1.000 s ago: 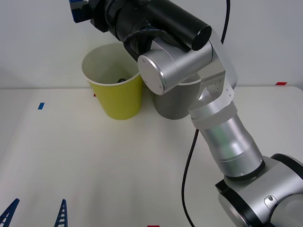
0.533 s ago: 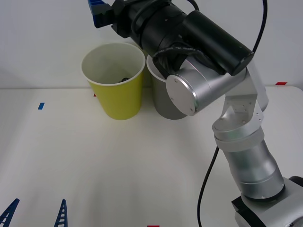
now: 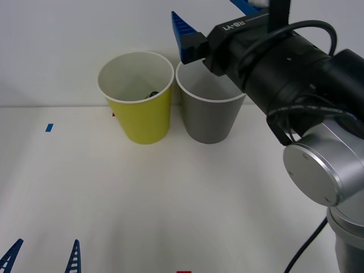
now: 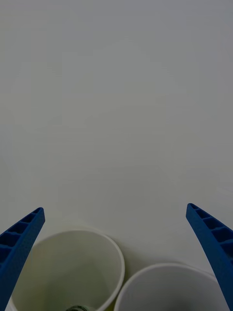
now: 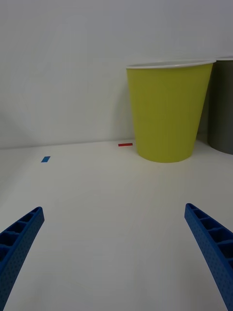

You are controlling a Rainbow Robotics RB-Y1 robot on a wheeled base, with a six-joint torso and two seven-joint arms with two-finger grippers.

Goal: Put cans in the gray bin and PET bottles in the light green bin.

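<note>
Right gripper (image 3: 219, 17) raised above and in front of the gray bin (image 3: 210, 116), fingers spread wide, holding nothing. Light green bin (image 3: 139, 116) just beside it, a dark object inside. Best lifted clear of both rims; left gripper (image 5: 116, 257) low over the table (image 3: 142, 199), fingers also apart.

Light green bin (image 5: 167, 114) upright on white table (image 5: 107, 228), gray bin (image 5: 222, 104) beside it, left claw (image 5: 116, 257) spread

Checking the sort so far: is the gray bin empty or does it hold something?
As far as visible, empty. From the front, the gray bin shows bare pale wall; its bottom is hidden. The right gripper hovers open above it.
</note>
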